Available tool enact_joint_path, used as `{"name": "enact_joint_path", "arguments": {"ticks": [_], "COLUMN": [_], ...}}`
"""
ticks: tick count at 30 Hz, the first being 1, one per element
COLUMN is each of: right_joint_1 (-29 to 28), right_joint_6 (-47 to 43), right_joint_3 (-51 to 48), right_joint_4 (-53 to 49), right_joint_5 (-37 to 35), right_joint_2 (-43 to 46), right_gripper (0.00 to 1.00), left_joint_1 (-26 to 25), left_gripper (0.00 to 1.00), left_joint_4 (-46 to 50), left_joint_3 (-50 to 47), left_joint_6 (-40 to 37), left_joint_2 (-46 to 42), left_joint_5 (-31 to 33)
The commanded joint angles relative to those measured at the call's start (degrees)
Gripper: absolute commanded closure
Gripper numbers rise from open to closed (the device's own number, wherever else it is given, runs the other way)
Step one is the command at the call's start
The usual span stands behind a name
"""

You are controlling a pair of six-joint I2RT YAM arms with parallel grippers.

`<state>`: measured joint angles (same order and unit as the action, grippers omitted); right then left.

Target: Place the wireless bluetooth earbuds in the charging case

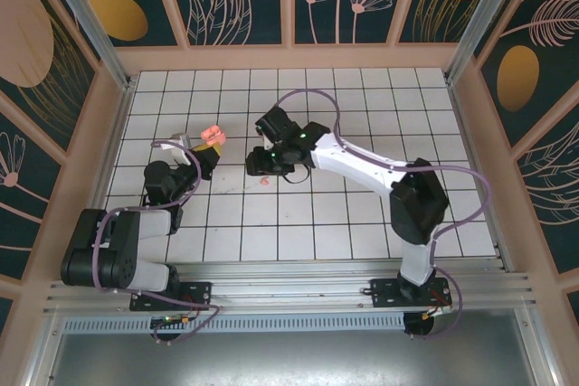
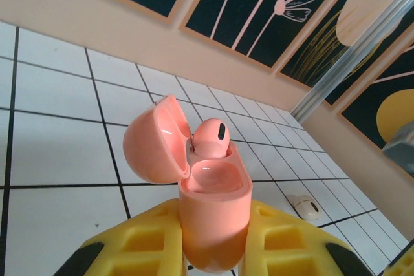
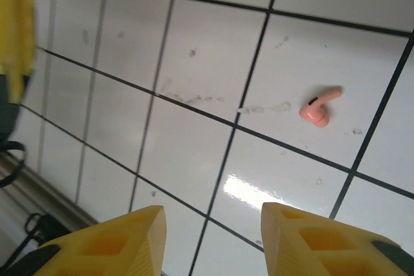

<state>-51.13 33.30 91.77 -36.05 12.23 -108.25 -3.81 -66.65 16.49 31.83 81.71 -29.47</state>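
Observation:
My left gripper is shut on the coral charging case, held upright above the tiles with its lid swung open to the left. One coral earbud sits in the far slot; the near slot holds nothing. From above, the case shows at the left gripper's tip. A second coral earbud lies loose on a white tile, ahead and right of my right gripper, which hovers open and empty. In the top view this earbud lies just below the right gripper.
A pale whitish earbud lies on the tiles to the right of the case. The left gripper's yellow finger shows at the upper left in the right wrist view. Pink walls ring the tiled floor.

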Motion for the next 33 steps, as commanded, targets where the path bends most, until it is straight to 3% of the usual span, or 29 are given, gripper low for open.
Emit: {"name": "enact_joint_path", "arguments": {"ticks": [1, 9, 33], "right_joint_1": [-0.52, 0.26, 4.64], "right_joint_6": [0.45, -1.75, -10.39], "right_joint_3": [4.14, 10.95, 20.91], "right_joint_4": [-7.21, -9.54, -4.47], "right_joint_5": [-3.71, -5.42, 2.84], "right_joint_2": [-3.82, -12.21, -26.77], "right_gripper": [0.56, 0.55, 0.54], "left_joint_1": [0.56, 0.65, 0.66], "left_gripper": [0.98, 0.98, 0.97], "left_joint_4": [-3.3, -6.91, -8.19], "left_joint_3": [-0.4, -0.26, 4.05], "left_joint_6": [1.96, 3.5, 4.0], "left_joint_2": [1.94, 5.2, 12.06], "left_joint_5": [0.11, -0.86, -2.29]}}
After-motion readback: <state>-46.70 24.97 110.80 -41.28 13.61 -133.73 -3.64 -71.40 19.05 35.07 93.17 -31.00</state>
